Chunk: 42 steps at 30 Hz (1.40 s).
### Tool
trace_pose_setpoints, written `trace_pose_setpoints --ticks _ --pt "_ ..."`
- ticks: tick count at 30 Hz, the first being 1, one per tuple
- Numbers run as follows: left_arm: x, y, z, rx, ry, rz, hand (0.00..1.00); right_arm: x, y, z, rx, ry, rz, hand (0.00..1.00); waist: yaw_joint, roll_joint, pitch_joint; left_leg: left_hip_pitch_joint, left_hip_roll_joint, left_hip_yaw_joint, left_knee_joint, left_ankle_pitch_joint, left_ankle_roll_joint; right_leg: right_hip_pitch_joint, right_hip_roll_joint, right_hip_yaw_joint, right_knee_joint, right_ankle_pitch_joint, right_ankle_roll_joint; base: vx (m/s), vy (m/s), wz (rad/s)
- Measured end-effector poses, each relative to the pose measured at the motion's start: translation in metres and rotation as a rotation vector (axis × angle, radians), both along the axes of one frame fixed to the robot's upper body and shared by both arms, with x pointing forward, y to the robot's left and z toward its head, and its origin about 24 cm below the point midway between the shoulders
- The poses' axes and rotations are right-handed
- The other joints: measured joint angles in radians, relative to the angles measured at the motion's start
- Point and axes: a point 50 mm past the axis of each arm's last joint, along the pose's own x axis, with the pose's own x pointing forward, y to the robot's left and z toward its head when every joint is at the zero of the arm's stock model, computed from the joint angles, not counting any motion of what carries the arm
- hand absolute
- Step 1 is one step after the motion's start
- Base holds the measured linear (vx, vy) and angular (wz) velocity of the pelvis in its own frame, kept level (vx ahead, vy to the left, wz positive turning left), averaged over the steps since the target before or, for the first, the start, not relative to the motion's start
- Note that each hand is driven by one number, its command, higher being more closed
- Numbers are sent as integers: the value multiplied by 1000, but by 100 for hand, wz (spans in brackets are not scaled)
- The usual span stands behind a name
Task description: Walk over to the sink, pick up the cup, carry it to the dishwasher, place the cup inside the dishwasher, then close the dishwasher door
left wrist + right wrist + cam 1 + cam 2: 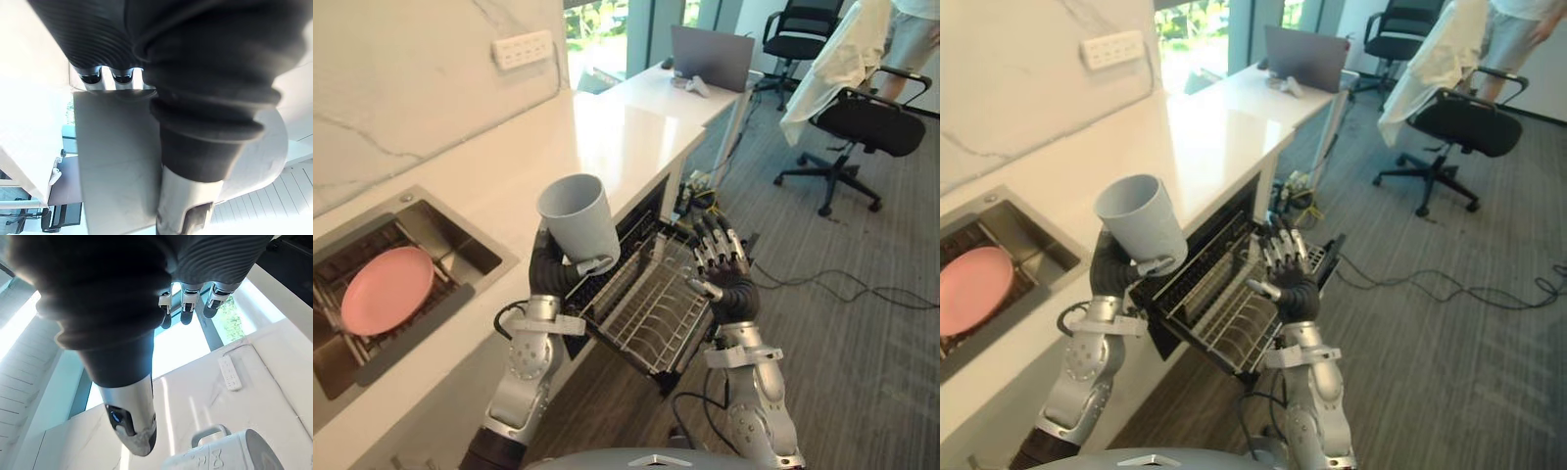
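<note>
While I watch through the head camera, the robot's left hand [548, 272] has its fingers and thumb curled round a pale grey plastic cup [578, 217], gripping it low on the wall. I see the cup upright, mouth up, raised in the air above the front edge of the white stone counter [597, 137]. It is just to the left of the pulled-out wire dish rack [646, 308] of the dishwasher under that counter. From the left wrist camera the cup's grey wall lies right against the hand, with dark fingertips [92, 77] at its edge.

The right hand [720, 257] stands raised over the right side of the rack. Its fingers are straight and slightly fanned, holding nothing and touching nothing that I can see. Its own wrist camera shows those fingers [183, 308] extended side by side, with the cup beyond them.

To the left, a stainless steel sink [460, 243] is set in the counter, and a round pink plate [386, 289] lies on a rack inside it. A white power strip [522, 47] is fixed to the marbled wall. Further off I make out a grey laptop [710, 57] on the white surface at the far end. A black office chair [862, 122] stands on the grey floor, with a person [913, 34] behind it and a white cloth [832, 59] hanging close by.
</note>
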Motion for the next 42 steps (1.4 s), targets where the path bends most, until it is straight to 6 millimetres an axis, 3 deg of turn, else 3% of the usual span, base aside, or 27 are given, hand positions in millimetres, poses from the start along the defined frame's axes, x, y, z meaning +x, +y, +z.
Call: trace_pose_setpoints --ticks 2,5,14,19,23,34,42 --pt "0 -1 0 1 4 -3 100 2 -1 1 27 -2 45 0 -5 15 14 -1 41 -8 45 -17 -25 36 33 -17 -26 17 4 93 -89 0" --pt "-1 -6 -2 2 14 -23 100 2 -1 6 57 -7 89 0 -5 15 20 -1 62 -14 54 -23 -31 66 51 -35 -53 19 1 22 -45 10" --pt "-6 -28 -13 227 25 -29 100 0 17 13 94 -21 231 0 -2 13 20 -3 52 -11 0 -2 -25 72 57 -39 -117 50 0 1 -1 1" --pt "-5 -31 -32 412 77 105 100 1 21 12 104 5 267 0 -6 17 19 -2 47 -13 -33 25 -28 67 62 -43 -135 63 -4 0 -7 1" --pt "-4 -29 -36 496 70 197 100 4 30 12 112 37 288 0 -6 16 19 -1 42 -14 -51 39 -28 64 61 -43 -143 70 -4 0 0 0" --pt "-6 -35 -49 539 131 233 100 6 47 5 105 170 281 0 -9 13 21 16 31 -10 -86 63 -24 66 59 -37 -153 83 -5 -27 -3 -1" --pt "-2 -39 -42 526 102 292 100 13 59 10 86 207 251 0 -4 10 23 33 26 -10 -103 74 -23 70 55 -37 -138 81 -3 -4 0 0"
